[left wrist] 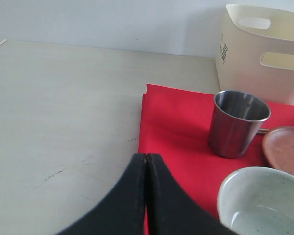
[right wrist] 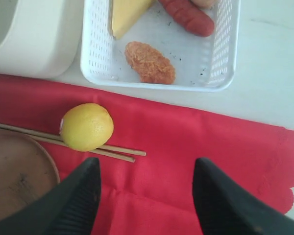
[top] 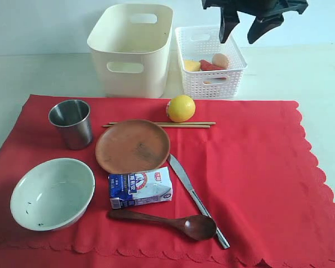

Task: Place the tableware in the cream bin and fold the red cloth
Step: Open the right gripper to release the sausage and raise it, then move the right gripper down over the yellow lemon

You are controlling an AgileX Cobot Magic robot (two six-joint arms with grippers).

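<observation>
The red cloth [top: 251, 167] lies flat and carries the tableware: a steel cup [top: 71, 123], a brown plate [top: 133, 146], a pale bowl [top: 52, 193], a dark wooden spoon [top: 173, 222], a metal knife [top: 195, 198] and two chopsticks [top: 156, 125]. Behind the cloth stands the cream bin [top: 131, 49]. My right gripper [top: 243, 28] hangs open high above the cloth, in front of the white basket, with nothing between its fingers [right wrist: 78, 196]. My left gripper [left wrist: 146, 157] is shut and empty, over the cloth's left edge [left wrist: 142, 127] near the cup [left wrist: 236, 122] and bowl [left wrist: 264, 200].
A lemon [top: 180, 108] rests against the chopsticks. A blue-white milk carton [top: 139, 187] lies between plate and spoon. The white lattice basket [top: 209, 61] right of the bin holds a cheese wedge, a sausage, an egg and a breaded piece [right wrist: 149, 62].
</observation>
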